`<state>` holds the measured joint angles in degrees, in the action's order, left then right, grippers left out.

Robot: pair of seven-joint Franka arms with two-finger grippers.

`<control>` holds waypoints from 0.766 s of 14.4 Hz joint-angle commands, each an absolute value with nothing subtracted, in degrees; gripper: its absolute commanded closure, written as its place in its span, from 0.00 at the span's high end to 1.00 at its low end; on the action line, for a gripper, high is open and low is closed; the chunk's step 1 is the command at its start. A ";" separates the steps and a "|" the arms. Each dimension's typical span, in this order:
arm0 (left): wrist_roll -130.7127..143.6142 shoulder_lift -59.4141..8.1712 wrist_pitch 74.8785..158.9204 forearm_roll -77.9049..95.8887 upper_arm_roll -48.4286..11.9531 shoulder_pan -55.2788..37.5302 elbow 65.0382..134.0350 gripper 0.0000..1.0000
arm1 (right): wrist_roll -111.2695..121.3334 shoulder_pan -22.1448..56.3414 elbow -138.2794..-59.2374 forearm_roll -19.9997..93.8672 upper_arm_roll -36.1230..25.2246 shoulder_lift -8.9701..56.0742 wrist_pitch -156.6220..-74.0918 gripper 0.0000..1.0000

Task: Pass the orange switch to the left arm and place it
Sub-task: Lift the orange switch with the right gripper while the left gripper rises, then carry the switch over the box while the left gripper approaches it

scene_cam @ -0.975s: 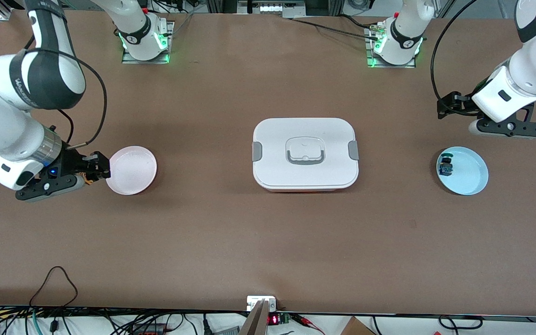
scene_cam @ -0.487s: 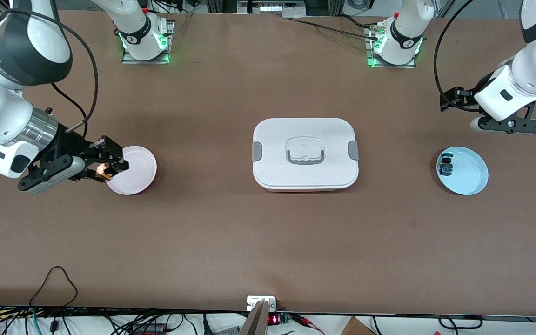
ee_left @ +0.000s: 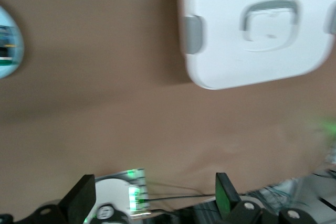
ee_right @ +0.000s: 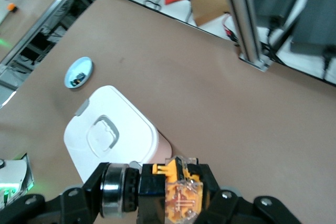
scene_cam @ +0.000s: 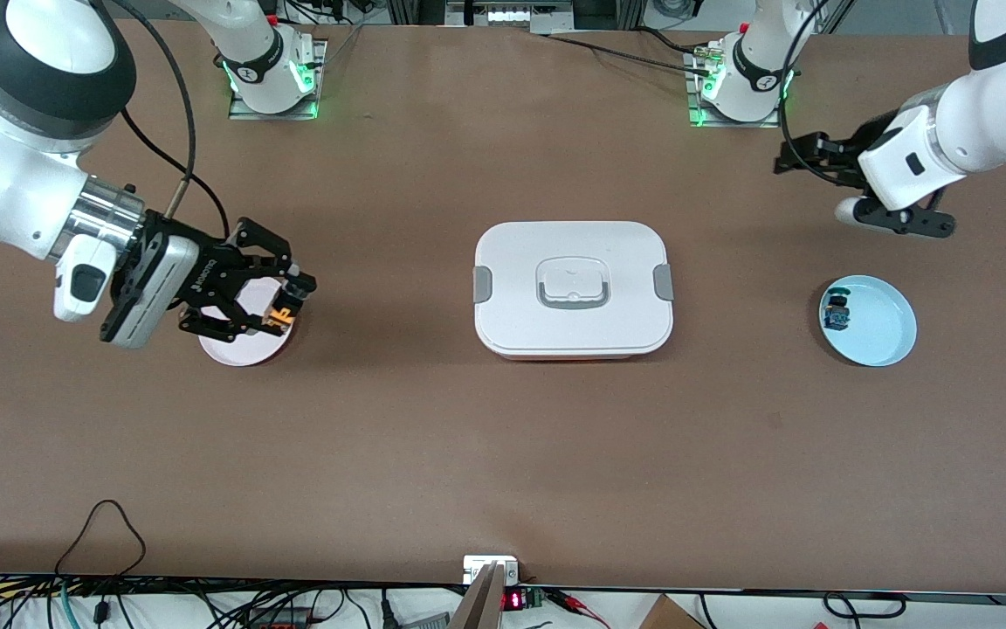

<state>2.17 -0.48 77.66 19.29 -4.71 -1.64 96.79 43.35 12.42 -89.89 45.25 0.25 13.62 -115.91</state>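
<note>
Orange-capped black switch: light, rigid, slippery; right gripper fingers clamp its body over pink plate; left gripper gapes empty.

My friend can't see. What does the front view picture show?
The right gripper holds the orange switch over a pink plate. A white box sits mid-table, and the open left gripper moves behind a blue plate holding a blue switch.

Pink plate, blue plate, blue switch
</note>
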 commanded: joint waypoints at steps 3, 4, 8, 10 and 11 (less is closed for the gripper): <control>2.37 -1.05 77.43 41.62 -4.48 -0.88 97.03 1.00 | 56.74 14.15 -90.35 54.46 1.67 13.27 -116.10 0.00; 2.37 -1.58 79.17 45.40 -4.57 -0.88 97.64 1.00 | 61.21 14.85 -90.53 58.06 1.76 13.62 -116.10 0.00; 2.37 -1.14 88.83 66.75 -4.92 -1.58 106.07 1.00 | 75.91 17.84 -92.10 70.98 1.85 14.59 -115.14 0.00; 2.55 -1.14 95.15 71.17 -8.33 -1.58 107.13 1.00 | 81.71 19.42 -92.63 79.58 1.85 15.29 -113.92 0.00; 3.16 -1.06 99.45 74.15 -10.18 -1.58 107.31 1.00 | 83.91 19.86 -92.72 83.63 1.85 15.64 -112.95 0.00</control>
<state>2.21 -2.26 93.14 69.17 -6.99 -1.63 105.82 78.71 18.89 -92.11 76.45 2.14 15.40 -114.70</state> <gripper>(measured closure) 0.000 0.278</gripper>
